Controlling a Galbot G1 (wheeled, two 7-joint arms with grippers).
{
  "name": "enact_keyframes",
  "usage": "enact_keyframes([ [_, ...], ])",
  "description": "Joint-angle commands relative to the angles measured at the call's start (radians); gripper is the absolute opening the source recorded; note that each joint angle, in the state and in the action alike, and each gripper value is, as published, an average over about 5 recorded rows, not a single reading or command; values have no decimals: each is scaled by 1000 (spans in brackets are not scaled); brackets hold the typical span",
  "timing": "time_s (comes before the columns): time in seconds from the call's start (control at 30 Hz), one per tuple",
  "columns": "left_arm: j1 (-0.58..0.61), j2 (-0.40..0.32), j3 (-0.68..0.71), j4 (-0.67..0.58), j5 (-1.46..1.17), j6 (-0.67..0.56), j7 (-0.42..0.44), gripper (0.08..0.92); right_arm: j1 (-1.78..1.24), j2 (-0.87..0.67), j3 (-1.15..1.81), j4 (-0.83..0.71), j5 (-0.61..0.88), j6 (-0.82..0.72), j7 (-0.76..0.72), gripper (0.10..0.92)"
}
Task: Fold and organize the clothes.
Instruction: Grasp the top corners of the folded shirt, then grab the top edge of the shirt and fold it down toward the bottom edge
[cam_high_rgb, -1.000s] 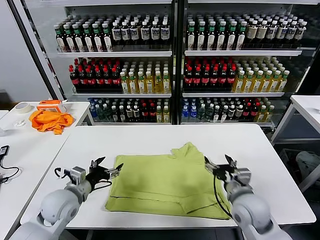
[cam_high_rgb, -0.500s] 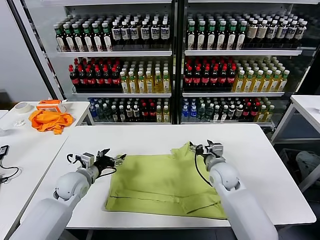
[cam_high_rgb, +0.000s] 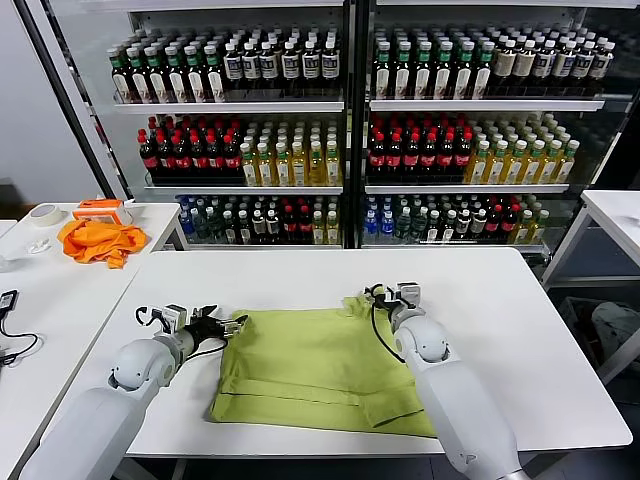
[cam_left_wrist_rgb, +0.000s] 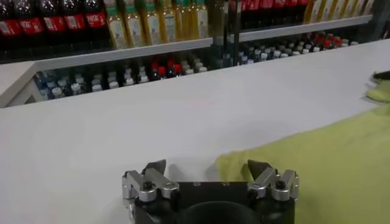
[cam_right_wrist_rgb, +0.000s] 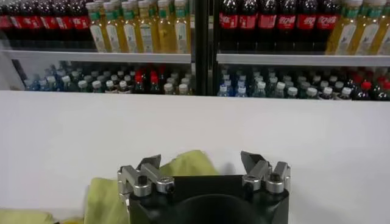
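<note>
On the table (cam_high_rgb: 520, 330), T-shirt (cam_high_rgb: 320, 370) lies partly folded near the front edge. My left gripper (cam_high_rgb: 222, 325) sits at its far left corner, my right gripper (cam_high_rgb: 378, 296) at the bunched far right sleeve; both wide open, holding nothing. Reach step, I think. Next: close on fabric edges, then fold.

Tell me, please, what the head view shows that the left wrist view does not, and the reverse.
Only the head view shows the whole green T-shirt, the right gripper at its far right corner, the orange cloth on the side table, and the upper shelves.

Only the left wrist view shows, close up, the left gripper with open jaws, one fingertip over the shirt's far left corner, the other over bare table.

Both show the shirt, the white table, the left gripper and the bottle shelves.
</note>
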Motion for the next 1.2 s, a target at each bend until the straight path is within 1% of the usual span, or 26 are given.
enact_keyframes([
  [0.03,-17,-8,6,47,-34,11,23,802,26,21,-8,-58,-2,-6,0,774],
  [0.1,-12,-8,2,41,-40,12,27,764,26,22,-6,-56,6,-26,6,724],
  [0.27,7,-8,-8,26,-54,7,52,620,21,21,-4,-48,14,-45,7,595],
  [0.4,33,-14,-26,0,-77,11,69,507,19,29,3,-56,12,-40,6,473],
  [0.5,46,-19,-34,-8,-76,9,76,420,17,35,4,-58,10,-22,0,387],
  [0.6,54,-27,-49,-9,-77,-8,91,334,10,37,3,-44,-23,42,7,300],
  [0.7,65,-27,-71,-27,-91,-37,108,247,-9,21,5,36,-45,86,11,213],
  [0.8,78,-13,-85,-60,-113,-63,107,161,-39,-18,5,150,-8,66,24,138],
  [0.87,103,0,-100,-103,-130,-79,107,113,-68,-52,8,239,26,37,37,113],
  [0.93,137,15,-120,-161,-143,-91,108,90,-104,-88,14,332,51,5,48,106],
  [1.03,187,35,-140,-238,-148,-100,102,85,-171,-136,27,452,71,-32,59,106],
  [1.2,249,50,-165,-307,-150,-116,83,85,-318,-189,61,612,73,-71,66,106],
])
